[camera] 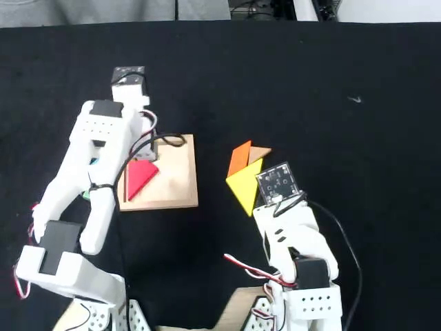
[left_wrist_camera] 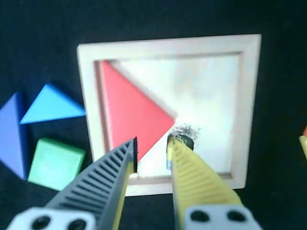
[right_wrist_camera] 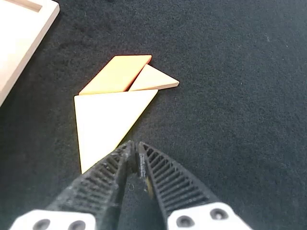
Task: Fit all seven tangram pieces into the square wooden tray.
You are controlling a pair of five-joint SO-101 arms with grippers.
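Square pale wooden tray, raised rim, one red triangle inside.

Wooden tray on black cloth
The tray is showing smooth, pale bare wood; the cloth is looking fuzzy and matt.

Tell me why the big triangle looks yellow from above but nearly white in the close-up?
Right wrist view: light glares off the large yellow triangle, washing its face nearly white. High view: the same piece reads plainly yellow. Left wrist view: the wooden tray's floor is likewise washed pale beside the red triangle.
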